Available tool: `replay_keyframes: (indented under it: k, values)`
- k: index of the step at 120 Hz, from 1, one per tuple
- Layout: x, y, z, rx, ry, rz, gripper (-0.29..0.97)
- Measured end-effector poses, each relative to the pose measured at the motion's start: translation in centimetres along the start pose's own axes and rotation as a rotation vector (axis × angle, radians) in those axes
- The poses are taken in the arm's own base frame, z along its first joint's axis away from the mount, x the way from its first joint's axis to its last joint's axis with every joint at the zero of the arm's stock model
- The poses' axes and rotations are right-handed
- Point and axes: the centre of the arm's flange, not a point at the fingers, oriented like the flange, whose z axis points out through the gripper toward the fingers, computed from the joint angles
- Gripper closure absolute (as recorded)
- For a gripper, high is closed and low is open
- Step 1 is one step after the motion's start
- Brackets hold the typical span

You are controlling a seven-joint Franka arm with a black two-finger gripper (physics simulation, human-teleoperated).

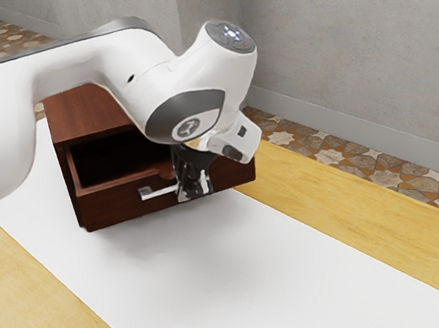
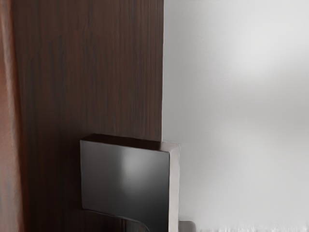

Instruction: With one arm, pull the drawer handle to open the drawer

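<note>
A dark wooden cabinet (image 1: pixel 88 114) stands on the white mat, and its drawer (image 1: pixel 114 165) is slid out so that the hollow inside shows. A silver bar handle (image 1: pixel 157 192) sticks out from the drawer front (image 1: pixel 128 210). My black gripper (image 1: pixel 189 187) hangs from the white arm at the handle's end toward the exterior view's right, shut on the bar. In the wrist view the dark wood drawer front (image 2: pixel 87 72) runs beside the grey metal handle (image 2: pixel 126 181), which lies right under my hand.
The white mat (image 1: pixel 252 282) covers the middle of the light wooden table (image 1: pixel 375 213) and spreads toward the exterior view's right of the cabinet. Tiled floor and a grey wall (image 1: pixel 363 53) lie behind the table. The mat (image 2: pixel 236 96) borders the drawer front.
</note>
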Motion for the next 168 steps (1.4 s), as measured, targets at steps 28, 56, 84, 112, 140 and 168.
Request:
replay_keyframes:
  k: [28, 56, 84, 112, 140, 168]
  values:
    - [-0.2, 2.3, -1.2, -0.013, -0.008, -0.006, 0.81]
    - [-0.3, 2.9, -1.5, -0.026, -0.011, -0.024, 0.60]
    - [-2.1, 1.7, -3.8, -0.063, 0.034, -0.056, 0.61]
    - [-7.4, -1.7, -11.0, -0.146, 0.188, -0.097, 0.54]
    - [-12.2, -5.0, -13.8, -0.272, 0.293, -0.028, 0.18]
    - [-12.9, -5.7, -13.4, -0.294, 0.313, 0.077, 0.06]
